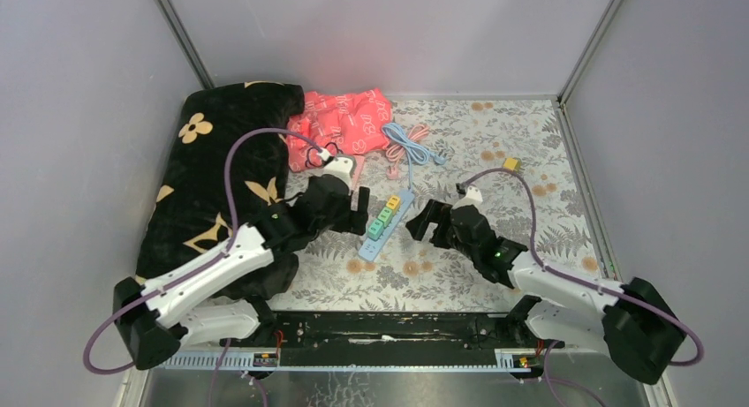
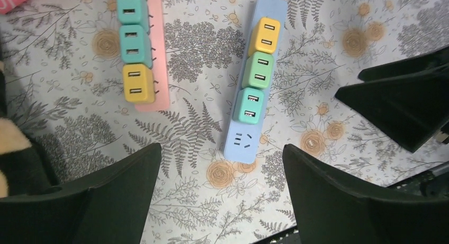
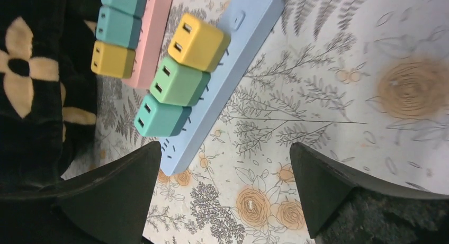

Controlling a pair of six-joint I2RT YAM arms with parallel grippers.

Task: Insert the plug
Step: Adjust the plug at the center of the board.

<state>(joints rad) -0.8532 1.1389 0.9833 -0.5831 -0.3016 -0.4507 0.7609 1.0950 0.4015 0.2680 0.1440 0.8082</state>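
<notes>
Though cropped at top, blue strip (image 2: 241, 144).

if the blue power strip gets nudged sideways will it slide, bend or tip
It probably slides as one stiff piece: the blue power strip is a rigid bar lying flat. Tipping seems unlikely, though three plugs stand on top. Its bundled cable may drag and swing the far end.

blue power strip (image 2: 241, 146), teal plug (image 2: 249, 105), floral tablecloth (image 2: 201, 48)
</notes>
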